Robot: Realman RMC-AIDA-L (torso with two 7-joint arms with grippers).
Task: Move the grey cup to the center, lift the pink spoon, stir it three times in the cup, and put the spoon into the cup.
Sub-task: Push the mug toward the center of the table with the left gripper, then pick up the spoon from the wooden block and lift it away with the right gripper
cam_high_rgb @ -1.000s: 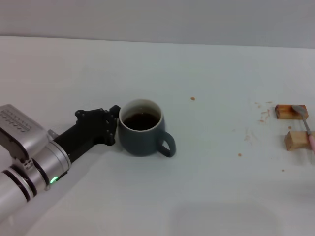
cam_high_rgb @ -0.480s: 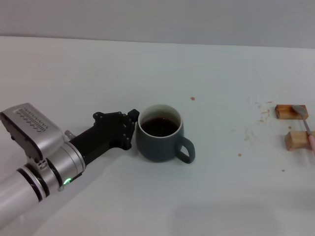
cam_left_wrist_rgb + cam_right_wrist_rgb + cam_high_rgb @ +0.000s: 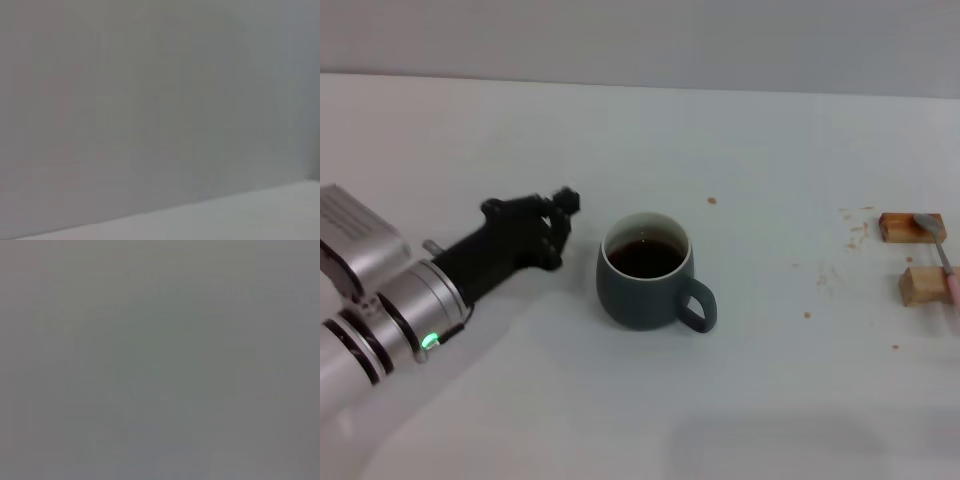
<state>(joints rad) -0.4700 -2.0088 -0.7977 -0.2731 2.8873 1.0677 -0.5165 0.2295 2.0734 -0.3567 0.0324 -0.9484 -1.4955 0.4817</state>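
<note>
One cup [image 3: 646,271] sits near the middle of the table [image 3: 770,400], upright, with dark drink inside. Its handle sticks out toward the robot's right and a bit toward the robot. So the first job, getting the cup to the middle, looks about done.

The left gripper [image 3: 558,218] is just beside the cup on the robot's left, but not touching it. There is bare table between them. I cannot tell if its jaws are wide or narrow, because the black parts bunch together in the head view. It holds nothing.

The spoon [image 3: 940,256] is far off at the right edge of the table, well apart from the cup. It lies across two small wood blocks [image 3: 923,286], so it sits up off the table. Its metal bowl points away from the robot and its pink handle points back toward the robot, going out of the picture.

The spoon lies on the right side, so the right arm is likely the nearer one for picking it up. The right gripper is not seen anywhere. Its jaws should probably close across the thin handle, from side to side.
</note>
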